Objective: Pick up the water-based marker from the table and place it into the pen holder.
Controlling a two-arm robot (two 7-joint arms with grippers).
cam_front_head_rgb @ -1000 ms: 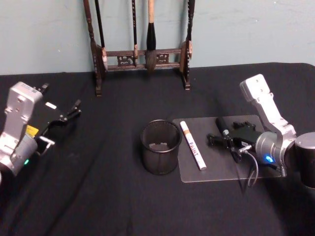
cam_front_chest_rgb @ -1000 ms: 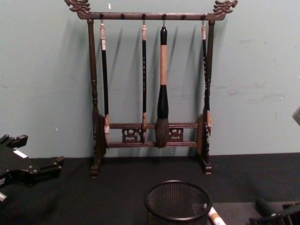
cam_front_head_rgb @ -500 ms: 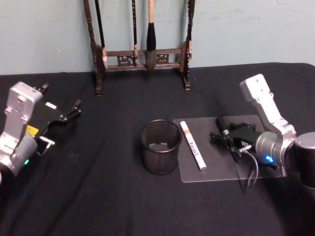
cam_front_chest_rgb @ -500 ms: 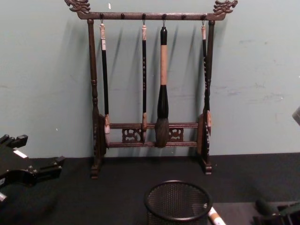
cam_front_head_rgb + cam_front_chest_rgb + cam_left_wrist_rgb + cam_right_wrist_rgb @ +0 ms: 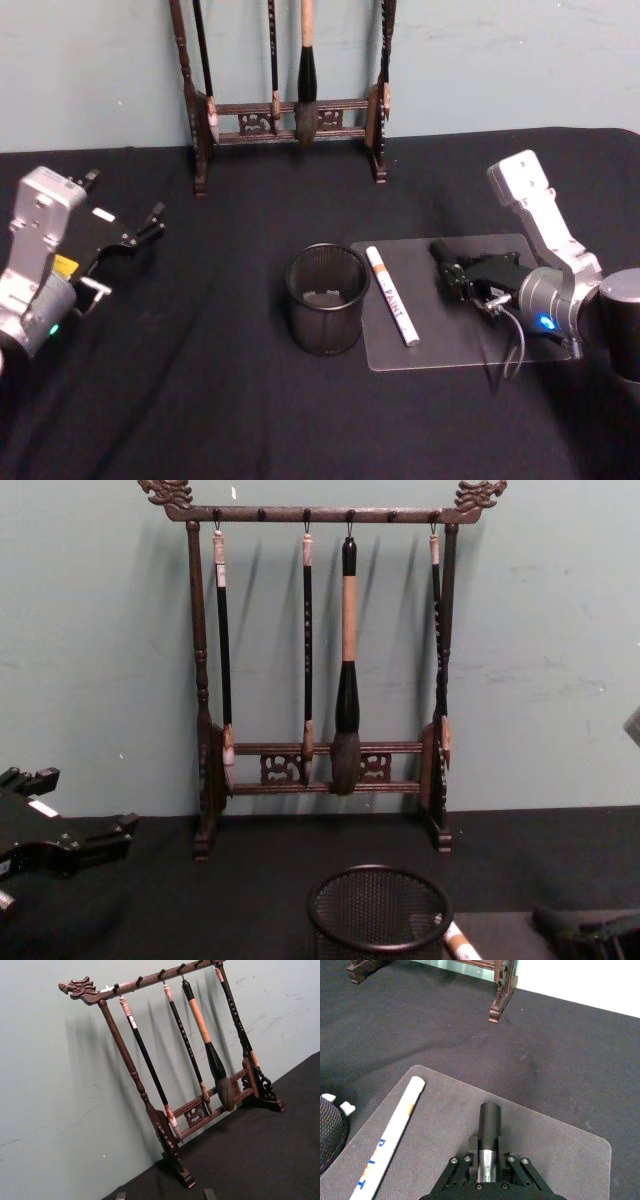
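A black marker (image 5: pixel 443 258) with a silver band is held in my right gripper (image 5: pixel 458 274), just over the grey mat (image 5: pixel 440 342). The right wrist view has the marker (image 5: pixel 488 1122) sticking out past the shut fingers (image 5: pixel 465 1162). Its tip (image 5: pixel 548 920) shows low at the right of the chest view. The black mesh pen holder (image 5: pixel 326 300) (image 5: pixel 378 912) stands left of the mat, with small white pieces inside. My left gripper (image 5: pixel 145 225) (image 5: pixel 105 838) rests open at the far left, holding nothing.
A white pen marked "Paint" (image 5: pixel 391 295) (image 5: pixel 390 1137) lies on the mat between the holder and the right gripper. A tall dark wooden brush rack (image 5: pixel 285 110) (image 5: pixel 325 660) (image 5: pixel 185 1060) with hanging brushes stands at the back against the wall.
My right gripper has shut on the black marker and shifted it slightly left toward the holder. The left arm has not moved.
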